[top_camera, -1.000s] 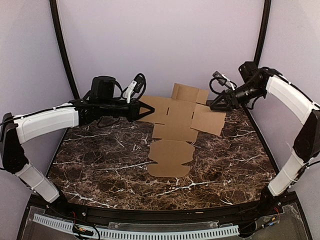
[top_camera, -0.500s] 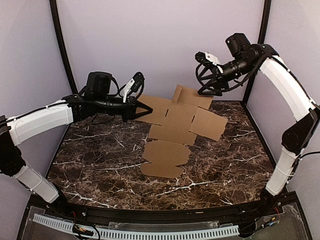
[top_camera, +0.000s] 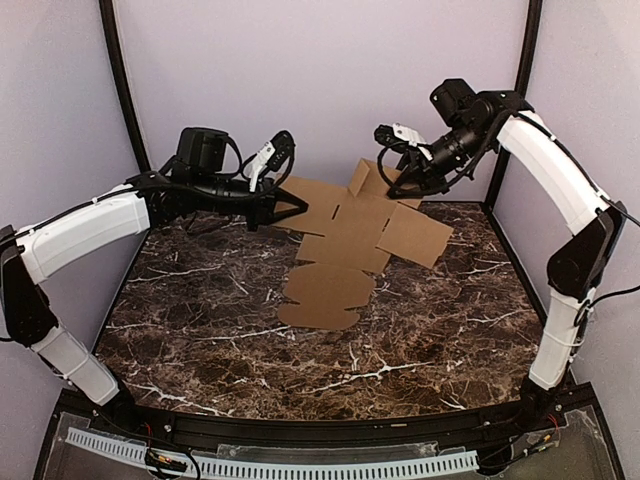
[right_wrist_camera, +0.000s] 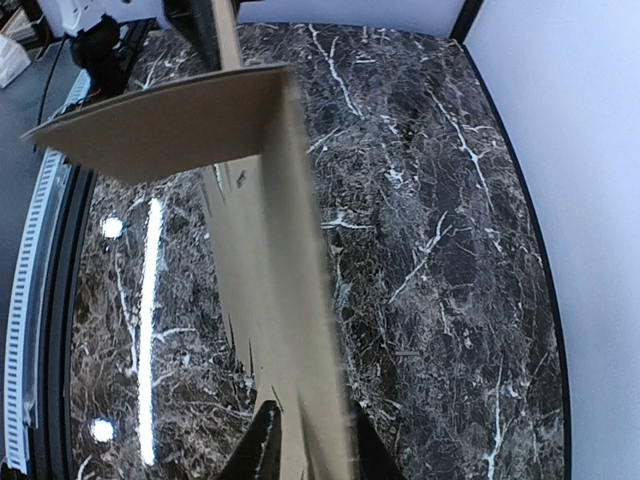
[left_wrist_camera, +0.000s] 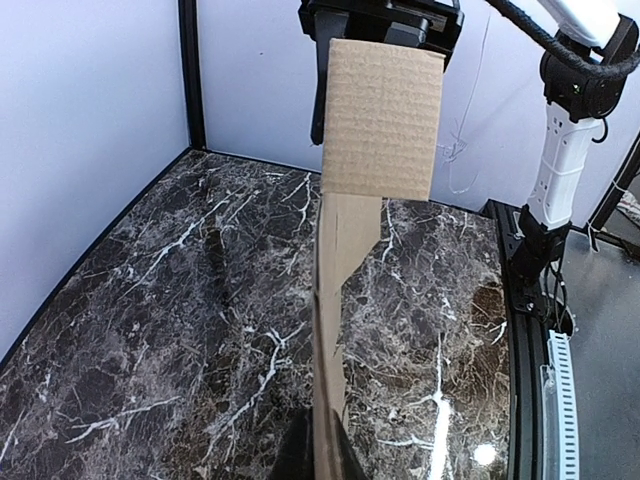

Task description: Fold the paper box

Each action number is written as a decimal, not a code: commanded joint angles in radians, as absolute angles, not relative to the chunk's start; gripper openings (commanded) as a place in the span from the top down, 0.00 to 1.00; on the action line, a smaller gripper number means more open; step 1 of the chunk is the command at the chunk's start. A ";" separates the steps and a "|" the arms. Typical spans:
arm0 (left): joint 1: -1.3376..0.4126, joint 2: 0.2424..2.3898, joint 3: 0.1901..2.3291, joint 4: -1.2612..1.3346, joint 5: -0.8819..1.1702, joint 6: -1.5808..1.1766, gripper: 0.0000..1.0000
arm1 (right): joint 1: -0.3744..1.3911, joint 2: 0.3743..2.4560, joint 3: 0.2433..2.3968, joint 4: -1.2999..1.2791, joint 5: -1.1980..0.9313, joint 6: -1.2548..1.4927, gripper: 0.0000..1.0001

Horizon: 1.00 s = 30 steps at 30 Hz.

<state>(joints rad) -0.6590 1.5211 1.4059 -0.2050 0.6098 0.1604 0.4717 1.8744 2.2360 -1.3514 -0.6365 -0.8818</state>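
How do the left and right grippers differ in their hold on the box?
The left gripper pinches the box at its left edge, reaching in level; the right gripper is closing on the far flap, angled down from above. That flap stands tilted up; the left's panel lies flatter. Only the left grips cardboard yet.

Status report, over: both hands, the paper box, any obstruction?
Left hand shut on paper box, left edge. Right hand closing on its rear flap. Box mostly flat, not yet folded. No obstruction seen.
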 commanded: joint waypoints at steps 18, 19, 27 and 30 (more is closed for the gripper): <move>-0.349 1.168 1.277 -0.230 0.458 0.169 0.12 | 0.465 1.745 2.025 -1.326 -0.740 -0.904 1.00; -0.336 1.225 1.299 -0.249 0.473 0.172 0.15 | 0.465 1.745 2.026 -1.326 -0.750 -0.908 1.00; -0.359 1.607 1.637 -0.395 0.830 0.211 0.31 | 0.464 1.776 2.069 -1.297 -0.813 -0.859 1.00; -0.425 1.659 1.684 -0.430 0.876 0.228 0.28 | 0.463 1.791 2.090 -1.291 -0.821 -0.839 1.00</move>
<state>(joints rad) -0.3508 1.6501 1.6165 -0.3309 0.7223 0.2066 0.4656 1.7695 2.0510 -1.3258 -0.7769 -0.8772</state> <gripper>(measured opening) 0.710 0.007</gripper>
